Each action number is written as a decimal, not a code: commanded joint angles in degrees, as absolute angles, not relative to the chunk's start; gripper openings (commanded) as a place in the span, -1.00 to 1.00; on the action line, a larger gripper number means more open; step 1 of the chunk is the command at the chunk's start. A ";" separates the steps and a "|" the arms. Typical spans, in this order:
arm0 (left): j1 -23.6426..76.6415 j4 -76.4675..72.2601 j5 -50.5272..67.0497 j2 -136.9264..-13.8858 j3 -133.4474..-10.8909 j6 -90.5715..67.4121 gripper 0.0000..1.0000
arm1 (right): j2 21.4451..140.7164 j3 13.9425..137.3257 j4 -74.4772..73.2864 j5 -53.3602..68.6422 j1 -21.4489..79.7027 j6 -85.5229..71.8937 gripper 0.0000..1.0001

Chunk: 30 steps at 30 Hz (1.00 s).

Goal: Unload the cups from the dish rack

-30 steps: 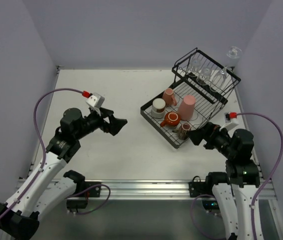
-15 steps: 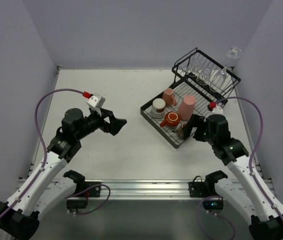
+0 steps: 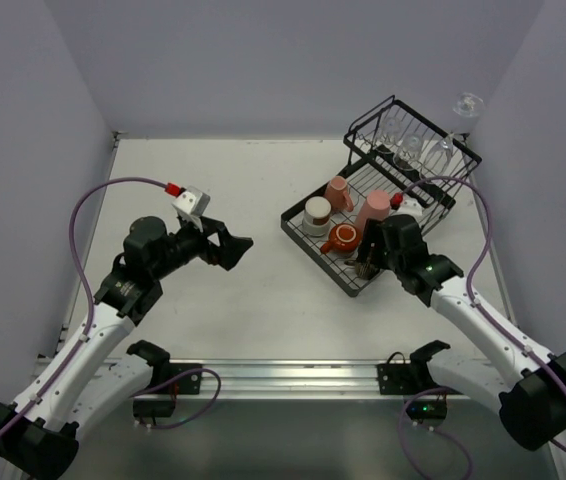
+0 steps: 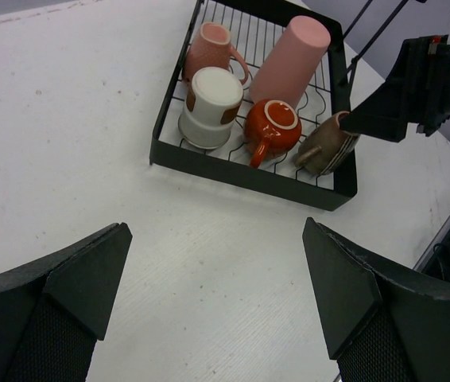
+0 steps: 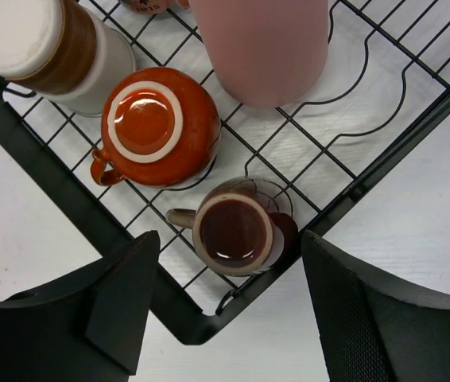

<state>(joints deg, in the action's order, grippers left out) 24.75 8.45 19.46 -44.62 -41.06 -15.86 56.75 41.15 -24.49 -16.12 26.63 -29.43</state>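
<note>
The left arm (image 3: 85, 338) goes up from its base at the near left and bends at the elbow, so that its black wrist reaches forward and to the right. The left gripper (image 3: 231, 247) is wide open, its two dark fingers (image 4: 74, 294) far apart, and it grips nothing. The right arm (image 3: 483, 320) stretches from its base at the near right to the left and away. The right gripper (image 3: 371, 252) points down, its fingers also spread wide, and it grips nothing.
</note>
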 commanded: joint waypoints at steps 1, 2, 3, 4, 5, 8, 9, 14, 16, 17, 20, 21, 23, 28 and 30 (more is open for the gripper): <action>24.35 7.91 19.25 -44.38 -41.04 -15.12 1.00 | 58.35 43.94 -19.60 -19.69 26.98 -28.30 0.47; 24.35 8.00 19.25 -44.38 -41.04 -15.20 1.00 | 58.79 44.03 -19.08 -19.69 27.07 -28.21 0.43; 24.35 7.91 19.25 -44.30 -41.13 -15.21 1.00 | 59.32 44.03 -18.90 -19.69 27.16 -28.21 0.41; 24.35 7.91 19.25 -44.38 -41.13 -15.12 1.00 | 60.20 44.03 -18.72 -19.43 27.16 -28.21 0.40; 24.35 7.91 19.25 -44.38 -41.05 -15.12 1.00 | 60.64 44.03 -18.55 -19.42 27.25 -28.21 0.40; 24.35 8.00 19.16 -44.47 -41.04 -15.12 1.00 | 62.57 43.68 -17.32 -19.95 27.25 -28.13 0.38; 24.35 8.09 19.16 -44.47 -41.04 -15.20 1.00 | 63.19 43.77 -17.23 -20.04 27.16 -28.12 0.38; 24.35 8.00 19.16 -44.65 -41.04 -15.20 1.00 | 65.48 43.07 -16.96 -20.83 27.42 -28.65 0.32; 24.35 8.09 19.33 -44.91 -41.04 -15.20 1.00 | 65.65 42.72 -17.05 -21.71 27.51 -28.74 0.29; 24.35 8.00 19.42 -44.91 -41.13 -15.12 1.00 | 65.57 42.54 -17.22 -22.06 27.42 -28.74 0.28; 24.35 8.09 19.60 -45.26 -41.13 -15.29 1.00 | 65.30 42.10 -17.23 -22.59 27.60 -28.92 0.16; 24.35 8.00 19.77 -45.52 -41.13 -15.38 1.00 | 65.30 42.01 -17.23 -22.76 27.60 -28.74 0.15; 24.35 8.00 20.13 -45.62 -41.31 -15.38 1.00 | 65.30 42.27 -17.66 -23.03 27.51 -28.57 -0.12; 24.35 8.09 20.83 -46.14 -41.31 -16.00 1.00 | 64.69 43.06 -18.54 -22.24 27.51 -28.39 0.27; 24.35 8.17 20.83 -46.14 -41.31 -16.00 1.00 | 64.78 42.89 -19.16 -22.15 27.60 -28.56 0.29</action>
<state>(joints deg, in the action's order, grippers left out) 24.75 8.67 19.73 -46.11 -41.04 -15.88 65.19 41.82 -18.72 -21.50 27.35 -28.27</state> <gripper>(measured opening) 0.997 0.640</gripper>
